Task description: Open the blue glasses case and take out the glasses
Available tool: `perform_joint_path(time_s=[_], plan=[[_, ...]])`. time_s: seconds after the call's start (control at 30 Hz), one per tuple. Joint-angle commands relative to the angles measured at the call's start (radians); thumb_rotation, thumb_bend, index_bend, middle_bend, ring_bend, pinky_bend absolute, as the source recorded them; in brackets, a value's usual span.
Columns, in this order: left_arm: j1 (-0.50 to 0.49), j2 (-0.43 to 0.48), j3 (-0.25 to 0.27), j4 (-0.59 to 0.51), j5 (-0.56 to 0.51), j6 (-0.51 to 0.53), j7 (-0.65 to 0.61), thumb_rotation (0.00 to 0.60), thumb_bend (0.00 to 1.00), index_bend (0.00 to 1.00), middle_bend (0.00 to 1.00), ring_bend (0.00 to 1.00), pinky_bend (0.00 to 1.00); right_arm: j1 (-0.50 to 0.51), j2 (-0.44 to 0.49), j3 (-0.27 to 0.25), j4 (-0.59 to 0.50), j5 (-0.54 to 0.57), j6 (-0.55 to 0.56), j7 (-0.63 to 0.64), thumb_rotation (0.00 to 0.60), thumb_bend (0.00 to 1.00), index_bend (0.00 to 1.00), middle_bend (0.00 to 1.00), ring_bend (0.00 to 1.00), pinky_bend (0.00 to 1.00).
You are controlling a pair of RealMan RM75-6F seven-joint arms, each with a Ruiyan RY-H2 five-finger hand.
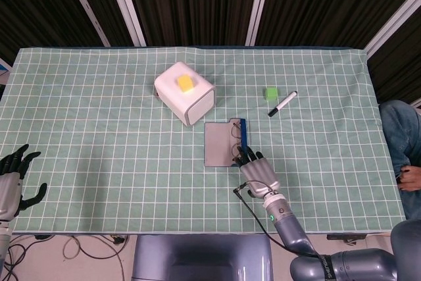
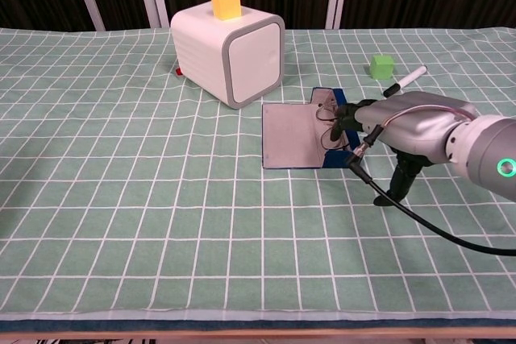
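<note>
Green checked cloth covers the table [image 1: 99, 123]. At centre the case [image 1: 222, 143] lies open, glasses [image 1: 236, 141] inside. Right hand [image 1: 255, 170] sits at its 5 o'clock corner, fingertips [image 2: 342, 117] over the case; whether they grip, I cannot tell. Left hand [image 1: 12, 182] waits at 8 o'clock, fingers spread, holding nothing.

- White box [image 1: 185, 93] sits left of centre on the table, rounded grey-rimmed face turned toward the front right.
- Yellow cube [image 1: 185, 83] rests on top of the box.
- Green cube [image 1: 270, 93] lies further right, near the far side.
- Marker [image 1: 283, 103] lies just beside the green cube, angled, black cap toward the near side.
- Green checked cloth [image 1: 99, 129] covers the table.
- Small red thing [image 2: 176, 71] peeks out behind the box; cannot tell what it is.
</note>
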Motion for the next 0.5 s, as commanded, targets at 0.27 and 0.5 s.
perform_joint_path(time_s=[0.27, 0.5], plan=[[0.001, -0.001, -0.001, 0.000, -0.002, 0.003, 0.003, 0.600, 0.37, 0.18, 0.00, 0.00, 0.00, -0.008, -0.015, -0.010, 0.031, -0.024, 0.020, -0.016, 0.600, 0.25, 0.23, 0.00, 0.00, 0.21], [0.000, -0.001, -0.001, -0.003, -0.005, 0.002, 0.005, 0.600, 0.37, 0.18, 0.00, 0.00, 0.00, -0.020, -0.004, -0.018, 0.025, -0.006, 0.009, -0.013, 0.600, 0.25, 0.24, 0.00, 0.00, 0.21]])
